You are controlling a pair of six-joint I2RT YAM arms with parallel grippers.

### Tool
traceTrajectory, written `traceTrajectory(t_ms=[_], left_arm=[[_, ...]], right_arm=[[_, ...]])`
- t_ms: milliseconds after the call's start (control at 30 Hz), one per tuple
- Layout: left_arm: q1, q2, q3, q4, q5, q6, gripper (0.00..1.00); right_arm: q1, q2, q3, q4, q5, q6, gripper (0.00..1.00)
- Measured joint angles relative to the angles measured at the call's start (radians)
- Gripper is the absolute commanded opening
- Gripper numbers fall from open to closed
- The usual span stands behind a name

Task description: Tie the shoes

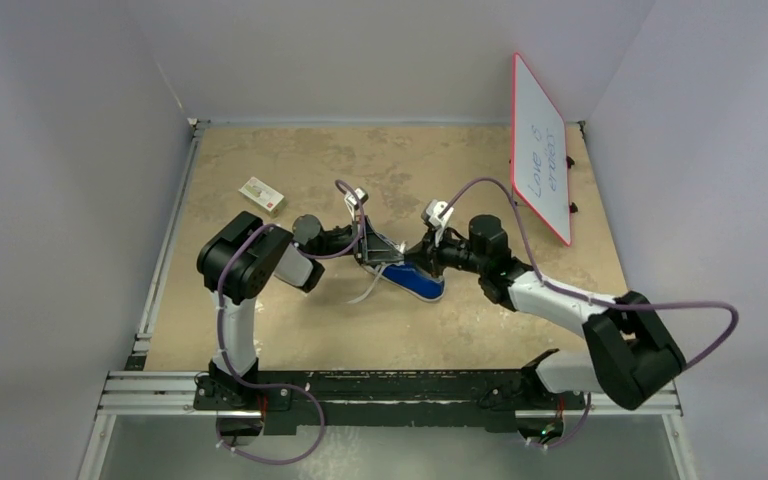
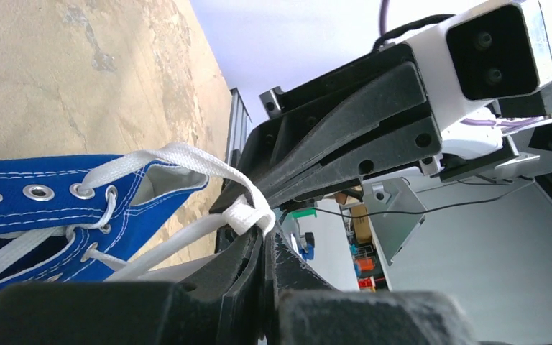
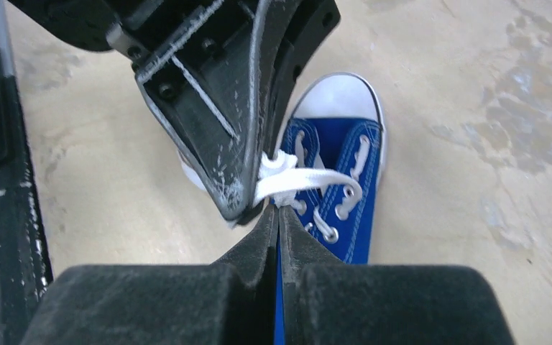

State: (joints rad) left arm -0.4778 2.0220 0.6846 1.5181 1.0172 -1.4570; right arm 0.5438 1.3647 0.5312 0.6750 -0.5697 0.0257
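The blue sneaker [image 1: 418, 283] with white toe cap [image 3: 338, 97] lies mid-table, toe pointing to the back left. Both grippers meet just above its ankle opening. My left gripper [image 2: 266, 224] is shut, and a fold of white lace [image 2: 180, 154] is pinched at its tips. The right gripper [image 3: 279, 208] is also shut, its tips nipping the same stretch of lace [image 3: 309, 178] where it runs to the eyelets. In the top view the left gripper [image 1: 384, 250] and right gripper [image 1: 412, 250] touch tip to tip. A loose lace end [image 1: 368, 292] trails off the shoe's left side.
A small white-and-red box [image 1: 262, 194] lies at the back left. A red-edged whiteboard [image 1: 541, 147] leans at the back right. Grey walls close in three sides, and a metal rail [image 1: 390, 385] runs along the near edge.
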Motion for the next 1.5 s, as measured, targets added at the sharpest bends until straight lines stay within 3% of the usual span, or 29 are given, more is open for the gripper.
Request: traceTrajectory(t_ms=[233, 533, 600, 833, 1067, 1200, 1400, 1500], left_arm=[[0.006, 0.001, -0.001, 0.000, -0.005, 0.003, 0.08], [0.006, -0.007, -0.039, -0.015, -0.035, 0.068, 0.36], [0.006, -0.050, -0.060, -0.098, -0.068, 0.146, 0.40], [0.004, -0.379, -0.041, -0.768, -0.306, 0.637, 0.43], [-0.004, -0.414, -0.039, -1.102, -0.462, 0.817, 0.44], [-0.010, -0.437, -0.049, -1.186, -0.537, 0.842, 0.43], [-0.029, -0.445, -0.063, -1.184, -0.603, 0.837, 0.43], [-0.040, -0.444, -0.063, -1.179, -0.608, 0.829, 0.51]], right_arm=[[-0.002, -0.082, 0.118, -0.446, 0.110, -0.172, 0.00], [-0.017, -0.067, 0.322, -0.803, 0.241, -0.307, 0.00], [-0.017, -0.062, 0.372, -0.846, 0.275, -0.328, 0.00], [-0.017, 0.017, 0.531, -0.999, 0.372, -0.399, 0.00], [-0.017, 0.060, 0.650, -1.165, 0.451, -0.433, 0.00], [-0.017, 0.079, 0.754, -1.266, 0.475, -0.425, 0.00], [-0.017, 0.145, 0.856, -1.385, 0.545, -0.392, 0.00], [-0.017, 0.168, 0.854, -1.395, 0.580, -0.380, 0.00]])
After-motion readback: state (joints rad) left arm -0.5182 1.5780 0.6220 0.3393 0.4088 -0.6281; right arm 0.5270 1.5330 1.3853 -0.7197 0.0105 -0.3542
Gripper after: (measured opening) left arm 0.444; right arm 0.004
